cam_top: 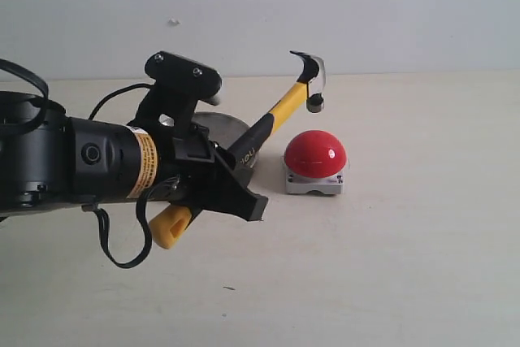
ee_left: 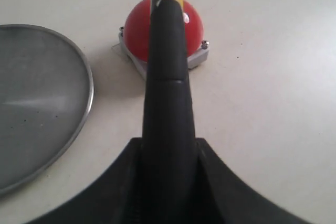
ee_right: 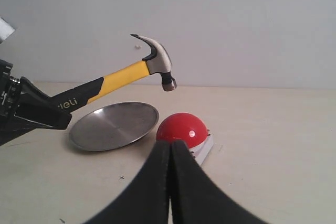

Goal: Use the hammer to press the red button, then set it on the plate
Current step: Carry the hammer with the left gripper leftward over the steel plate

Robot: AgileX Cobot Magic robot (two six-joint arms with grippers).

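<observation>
Left end effector (cam_top: pixel 233 173) gripped hammer (cam_top: pixel 286 108) handle; shaft slanted up-right, head directly above red button (cam_top: pixel 315 153), not touching. Right end effector (ee_right: pixel 170 148) closed, empty.

Two black arms, with hardly any colour on them.
The left arm (cam_top: pixel 89 160) was a thick matte-black cylinder with one yellow-orange label (cam_top: pixel 145 162) of small print and a round socket (cam_top: pixel 91 153) in its side. A thin black cable (cam_top: pixel 126 266) looped under it, and a black bracket (cam_top: pixel 183 71) on top showed two silver screws (cam_top: pixel 197 72). The left gripper (cam_top: pixel 240 176) had angular black fingers; the right gripper (ee_right: pixel 170 148) had smooth, tapering black ones.
</observation>
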